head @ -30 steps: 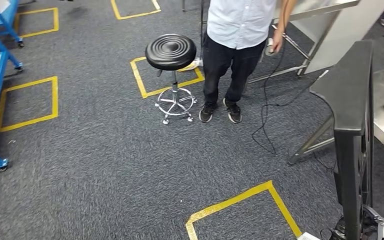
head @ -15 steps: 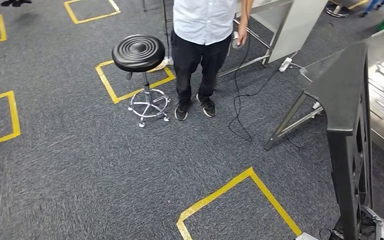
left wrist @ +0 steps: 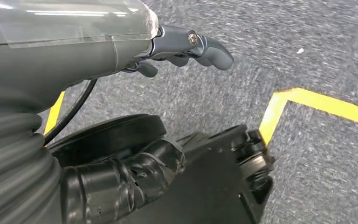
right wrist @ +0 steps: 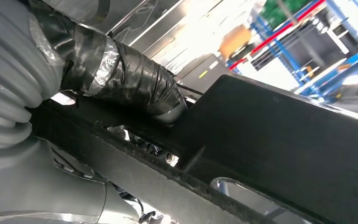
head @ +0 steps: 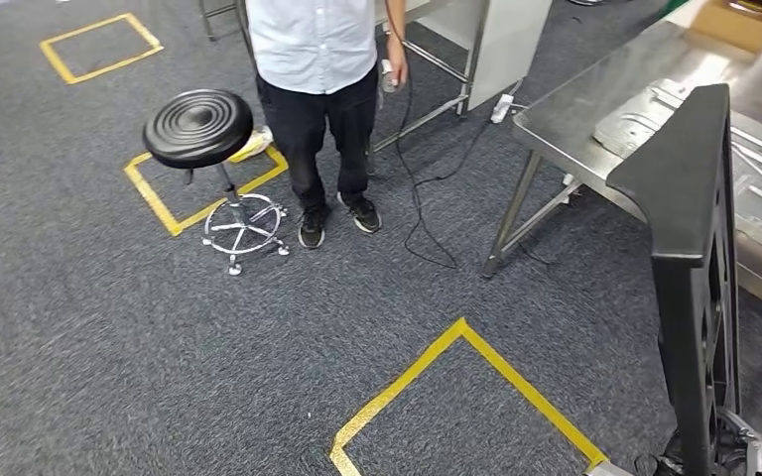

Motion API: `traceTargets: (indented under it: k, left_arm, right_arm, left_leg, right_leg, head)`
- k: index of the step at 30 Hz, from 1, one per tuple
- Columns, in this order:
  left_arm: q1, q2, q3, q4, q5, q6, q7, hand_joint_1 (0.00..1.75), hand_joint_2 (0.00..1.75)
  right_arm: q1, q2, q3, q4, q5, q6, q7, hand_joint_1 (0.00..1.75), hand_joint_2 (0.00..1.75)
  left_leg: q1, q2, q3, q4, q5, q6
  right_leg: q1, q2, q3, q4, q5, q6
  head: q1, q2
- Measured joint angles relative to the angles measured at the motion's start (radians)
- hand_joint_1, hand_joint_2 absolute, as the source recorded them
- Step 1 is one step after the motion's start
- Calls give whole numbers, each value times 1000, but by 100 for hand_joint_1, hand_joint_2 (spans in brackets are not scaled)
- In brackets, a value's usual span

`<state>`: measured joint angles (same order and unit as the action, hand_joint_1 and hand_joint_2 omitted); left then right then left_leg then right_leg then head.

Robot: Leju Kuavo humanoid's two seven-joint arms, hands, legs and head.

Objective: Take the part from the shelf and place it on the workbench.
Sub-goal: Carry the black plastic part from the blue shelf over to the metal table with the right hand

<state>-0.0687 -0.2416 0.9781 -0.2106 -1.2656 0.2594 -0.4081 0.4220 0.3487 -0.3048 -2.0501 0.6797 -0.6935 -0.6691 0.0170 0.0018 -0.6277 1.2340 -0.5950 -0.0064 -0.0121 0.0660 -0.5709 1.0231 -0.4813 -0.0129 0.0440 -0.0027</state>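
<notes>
The part (head: 695, 248) is a tall black plastic piece standing upright at the right of the head view, its lower end down at my right hand (head: 744, 454). In the right wrist view a tape-wrapped finger (right wrist: 130, 77) lies over the black part (right wrist: 279, 135), so that hand holds it. The steel workbench (head: 580, 104) stands just beyond the part at the upper right. My left hand (left wrist: 177, 51) hangs over the carpet with its thumb and fingers apart and nothing in it.
A person (head: 317, 59) in a white shirt stands ahead by a black stool (head: 198, 129). A cable (head: 422, 198) trails over the carpet near the bench leg (head: 511, 213). Pressed metal sheets (head: 655, 114) and a cardboard box (head: 744, 18) lie on the bench. Yellow tape squares (head: 466, 332) mark the floor.
The whole picture has slid left as my view turned right: the person and stool now sit further left, and more of the workbench shows. The black part stays in my right hand.
</notes>
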Motion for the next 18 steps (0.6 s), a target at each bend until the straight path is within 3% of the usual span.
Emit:
traceTargets:
  k: [2, 4, 5, 7, 9, 11, 13, 14, 16, 18]
  left_arm:
    - [-1, 0, 1, 0, 0, 0, -1, 0, 175]
    - [-1, 0, 2, 0, 0, 0, -1, 0, 175]
    - [-1, 0, 2, 0, 0, 0, -2, 0, 175]
    - [-1, 0, 2, 0, 0, -1, -4, 0, 175]
    - [-3, 0, 3, 0, 0, -2, -10, 0, 175]
    - [-3, -1, 3, 0, 0, -3, -16, 0, 175]
    - [0, 0, 3, 0, 0, -4, -19, 0, 175]
    - [0, 0, 3, 0, 0, -4, -20, 0, 175]
    - [-1, 0, 3, 0, 0, -5, -21, 0, 175]
    - [-2, -2, 3, 0, 0, -5, -22, 0, 175]
  right_arm:
    - [-1, 0, 0, 0, 0, 0, 0, 175, 175]
    - [-2, 0, 0, 0, 0, 0, 0, 175, 175]
    - [-2, 0, 0, 0, 0, 0, 0, 175, 175]
    - [-1, 0, 0, 0, 0, 0, 0, 175, 175]
    - [0, 0, 0, 0, 0, 0, 0, 175, 175]
    - [-2, 0, 0, 0, 0, 0, -1, 175, 175]
    - [-3, 0, 0, 0, 0, 0, -2, 175, 175]
    - [-2, 0, 0, 1, 0, 0, -2, 175, 175]
    - [-2, 0, 0, 2, 0, 0, -3, 175, 175]
    - [-2, 0, 0, 1, 0, 0, -3, 175, 175]
  left_leg:
    - [4, -50, 45, -125, 64, 6]
    - [6, -93, 66, -186, 81, 13]
    - [4, -93, 68, -190, 79, 16]
    - [2, -70, 71, -196, 84, 28]
    - [5, -43, 77, -207, 89, 41]
    - [4, -15, 80, -211, 89, 48]
    - [2, 15, 80, -211, 86, 50]
    - [1, 29, 82, -211, 84, 50]
    - [0, 56, 88, -211, 79, 48]
    - [-4, 74, 97, -211, 73, 43]
  right_leg:
    - [1, 25, -5, 12, -6, 8]
    - [-1, 47, -17, 22, -7, 20]
    - [-2, 57, -22, 23, -6, 26]
    - [-9, 70, -26, 19, -3, 39]
    - [-7, 27, -43, 56, -25, 50]
    - [-4, -37, -97, 166, -81, 56]
    - [-4, -58, -151, 271, -118, 60]
    - [-4, -60, -156, 281, -111, 59]
    - [-1, -74, -106, 191, -53, 50]
    - [10, -112, -36, 61, -8, 35]
  head:
    - [0, 0]
    - [0, 0]
    - [0, 0]
    - [0, 0]
    - [2, 0]
    - [3, 0]
    - [3, 0]
    - [3, 0]
    - [3, 0]
    - [3, 0]
